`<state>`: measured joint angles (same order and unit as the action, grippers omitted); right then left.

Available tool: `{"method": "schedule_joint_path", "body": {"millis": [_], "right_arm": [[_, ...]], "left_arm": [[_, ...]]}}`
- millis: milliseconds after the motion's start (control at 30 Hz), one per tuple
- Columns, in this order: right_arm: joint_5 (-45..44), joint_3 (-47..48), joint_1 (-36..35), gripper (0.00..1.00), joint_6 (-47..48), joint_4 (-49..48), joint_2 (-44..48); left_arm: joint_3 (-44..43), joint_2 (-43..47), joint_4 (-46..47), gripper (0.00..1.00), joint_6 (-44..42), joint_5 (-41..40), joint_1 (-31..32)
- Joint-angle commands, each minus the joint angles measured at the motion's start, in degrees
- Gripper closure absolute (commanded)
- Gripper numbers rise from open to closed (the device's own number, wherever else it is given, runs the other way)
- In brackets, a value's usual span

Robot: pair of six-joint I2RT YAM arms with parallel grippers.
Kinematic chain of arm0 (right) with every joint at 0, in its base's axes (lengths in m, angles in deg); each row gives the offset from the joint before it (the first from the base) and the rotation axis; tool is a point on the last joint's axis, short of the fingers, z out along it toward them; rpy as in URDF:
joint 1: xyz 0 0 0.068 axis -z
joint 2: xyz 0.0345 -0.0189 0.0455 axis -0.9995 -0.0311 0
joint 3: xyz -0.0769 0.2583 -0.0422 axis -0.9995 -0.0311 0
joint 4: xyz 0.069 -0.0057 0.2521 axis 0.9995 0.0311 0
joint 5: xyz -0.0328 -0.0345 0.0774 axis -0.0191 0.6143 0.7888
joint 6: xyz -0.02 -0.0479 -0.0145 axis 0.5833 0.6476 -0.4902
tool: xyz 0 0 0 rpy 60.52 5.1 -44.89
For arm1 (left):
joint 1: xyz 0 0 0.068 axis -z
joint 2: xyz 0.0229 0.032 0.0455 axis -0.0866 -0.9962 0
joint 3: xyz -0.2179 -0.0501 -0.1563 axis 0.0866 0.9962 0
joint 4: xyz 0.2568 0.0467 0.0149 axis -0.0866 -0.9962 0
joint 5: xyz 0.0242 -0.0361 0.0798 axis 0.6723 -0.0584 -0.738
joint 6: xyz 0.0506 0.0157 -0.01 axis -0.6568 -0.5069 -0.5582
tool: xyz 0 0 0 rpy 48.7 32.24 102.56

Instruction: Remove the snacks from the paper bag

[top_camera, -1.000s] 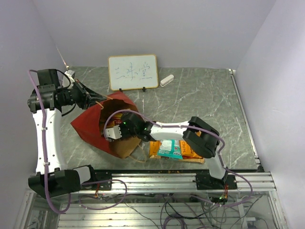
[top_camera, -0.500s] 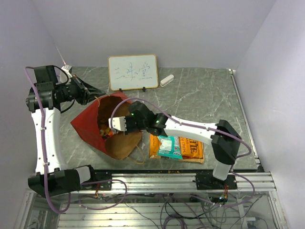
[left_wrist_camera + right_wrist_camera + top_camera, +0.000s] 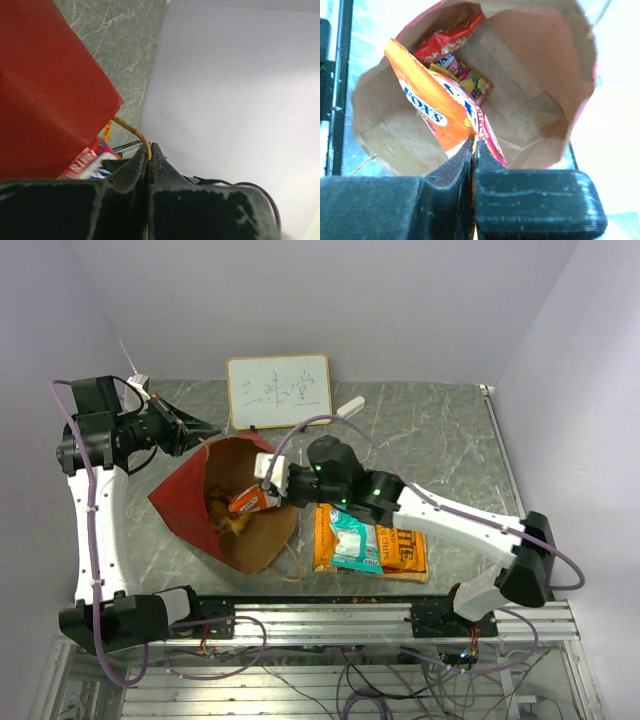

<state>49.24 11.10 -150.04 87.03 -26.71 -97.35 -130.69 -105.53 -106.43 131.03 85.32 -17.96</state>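
Left gripper clamped on thin tan loop handle of tall red paper bag. Right gripper pinching glossy orange snack packet over bag mouth. Teal packet on large orange chip bags flat on grey marbled table.

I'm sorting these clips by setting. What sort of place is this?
Probably a lab-style robot test cell, not a home or shop: plain pale walls box in a marble-patterned tabletop, an aluminium rail runs along its near edge, and a small handwritten whiteboard stands at the back.
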Motion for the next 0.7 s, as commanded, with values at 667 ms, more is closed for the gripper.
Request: {"method": "schedule_joint_path", "body": {"millis": [667], "right_arm": [[-54.30,6.46,5.88,1.00,-68.50,54.38,19.00]], "left_arm": [[-1.28,-2.08,1.91,0.93,-1.64,0.43,-0.85]]}}
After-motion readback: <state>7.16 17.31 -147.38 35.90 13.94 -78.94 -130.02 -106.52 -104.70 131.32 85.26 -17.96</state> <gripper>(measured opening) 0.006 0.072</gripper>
